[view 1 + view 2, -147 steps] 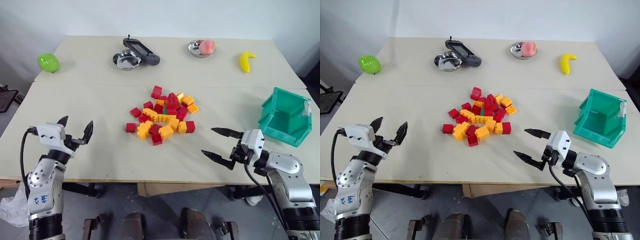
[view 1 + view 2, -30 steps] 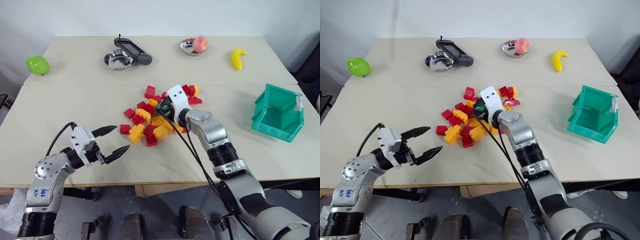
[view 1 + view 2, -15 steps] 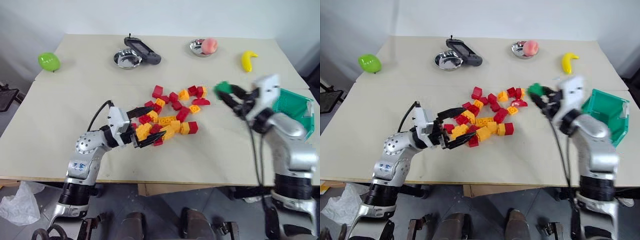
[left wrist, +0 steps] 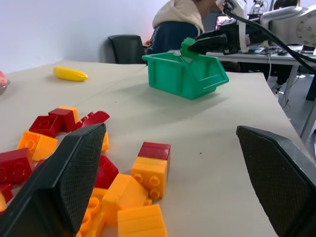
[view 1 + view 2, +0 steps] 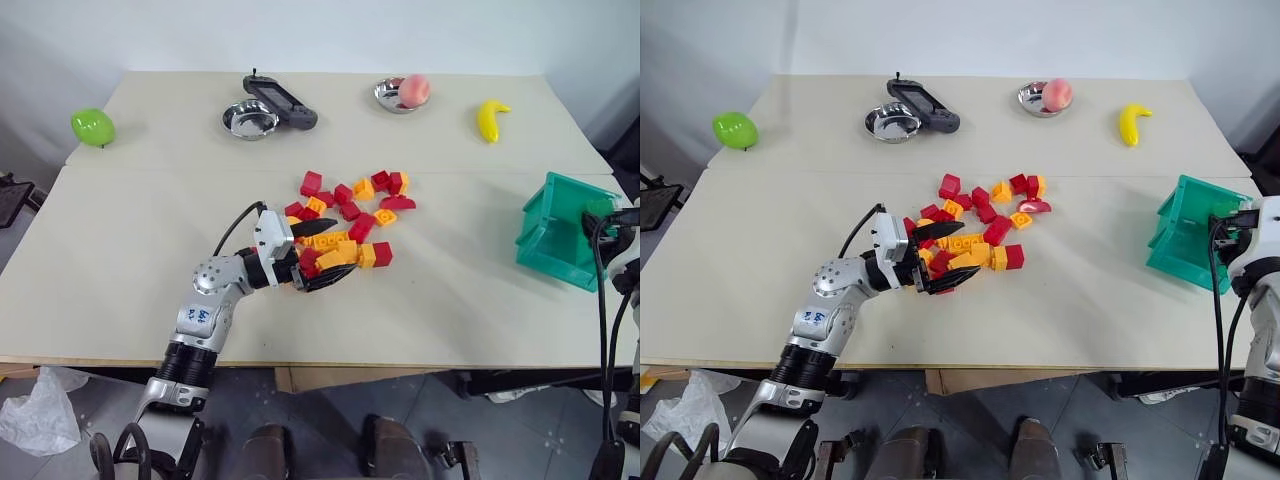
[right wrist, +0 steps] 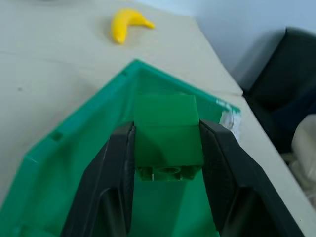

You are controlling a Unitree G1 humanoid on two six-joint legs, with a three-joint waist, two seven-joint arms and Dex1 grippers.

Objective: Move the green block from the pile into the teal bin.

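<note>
green block (image 6: 167, 134) in right end effector (image 6: 168, 148), over teal bin (image 6: 74, 163)

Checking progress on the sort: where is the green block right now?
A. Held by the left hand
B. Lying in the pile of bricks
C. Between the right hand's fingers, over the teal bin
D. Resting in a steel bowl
C: the right wrist view shows the green block between the right hand's two fingers, above the open teal bin.

The right gripper (image 6: 167, 173) has carried the green block (image 6: 167, 138) from the pile (image 5: 345, 225) over the teal bin (image 5: 560, 240).
</note>
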